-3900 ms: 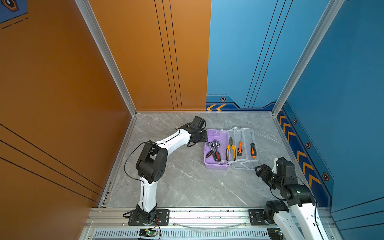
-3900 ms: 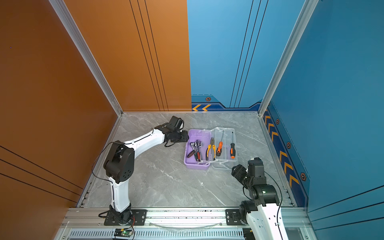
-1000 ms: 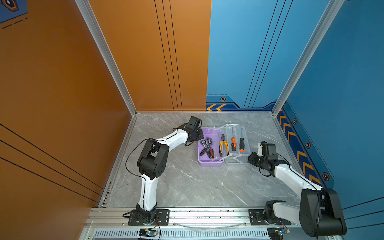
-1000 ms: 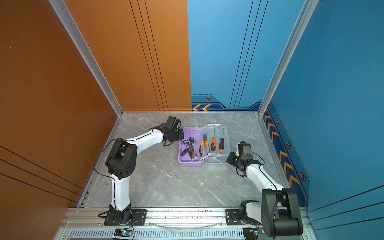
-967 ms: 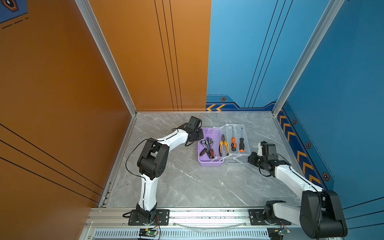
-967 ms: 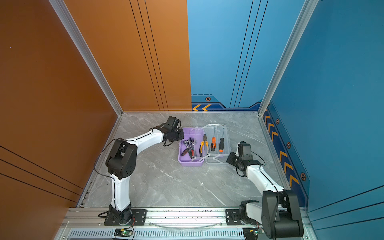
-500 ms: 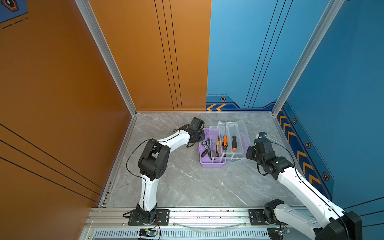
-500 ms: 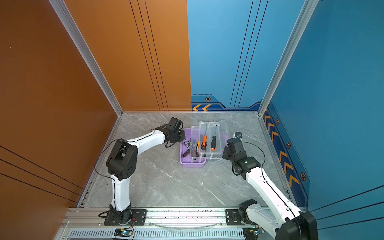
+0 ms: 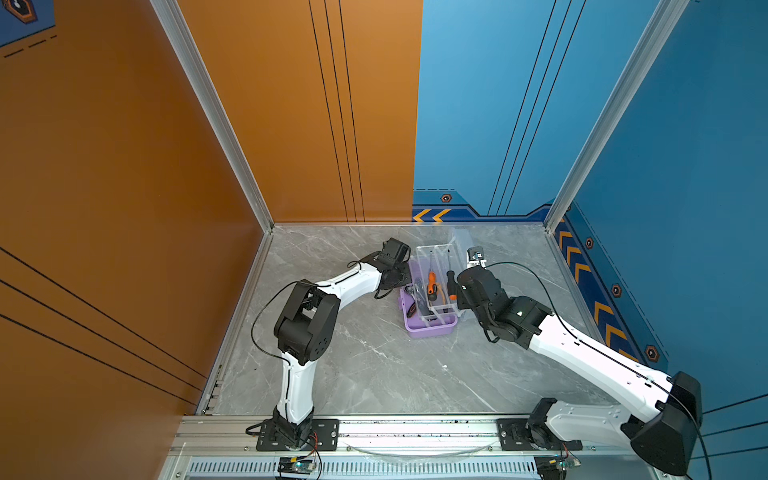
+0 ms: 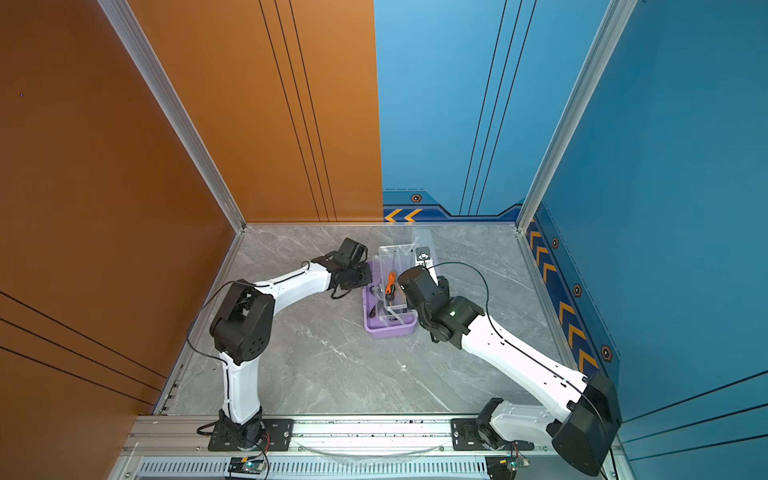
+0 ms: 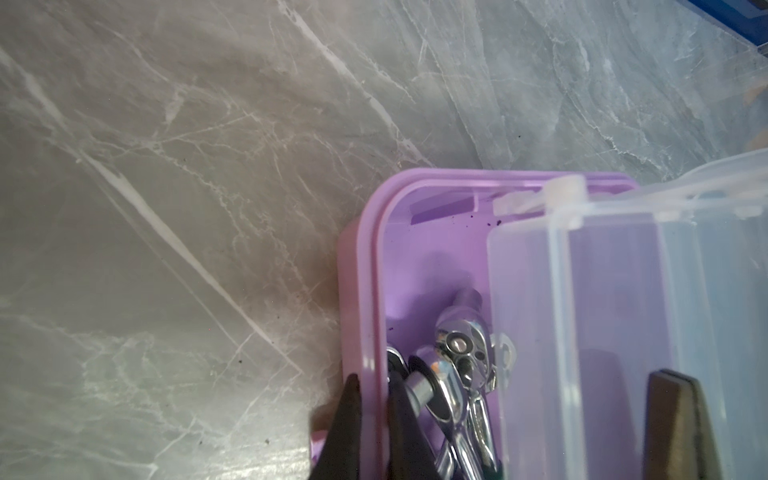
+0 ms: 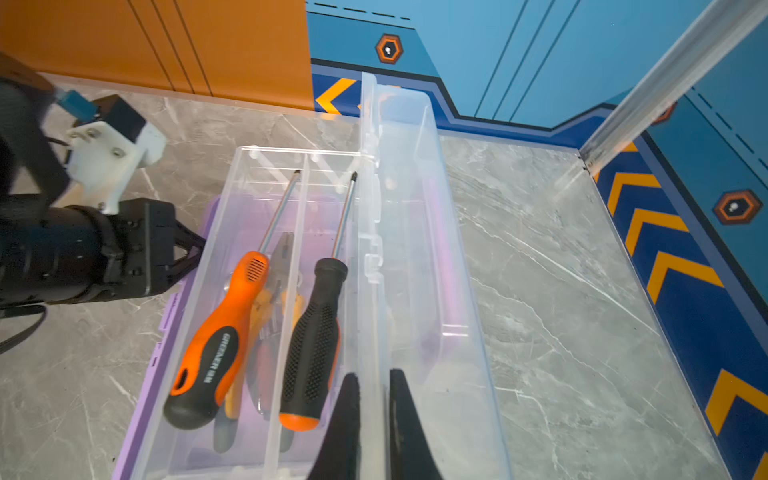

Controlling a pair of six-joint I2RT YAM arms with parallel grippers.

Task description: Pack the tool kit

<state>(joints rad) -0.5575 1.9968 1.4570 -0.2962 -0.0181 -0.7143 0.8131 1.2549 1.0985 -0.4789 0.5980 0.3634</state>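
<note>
Case (image 11: 360,291) wall pinched by left gripper (image 11: 374,388); clear lid (image 12: 291,150) rim pinched by right gripper (image 12: 374,380). Case set near worktop (image 9: 374,365) back edge; room left toward front edge.

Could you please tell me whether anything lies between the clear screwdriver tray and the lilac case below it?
Yes: yellow-handled pliers lie in the lilac plastic case under the clear plastic tray, showing through its floor, with a steel ratchet wrench beside them. Whether they block it is unclear.
</note>
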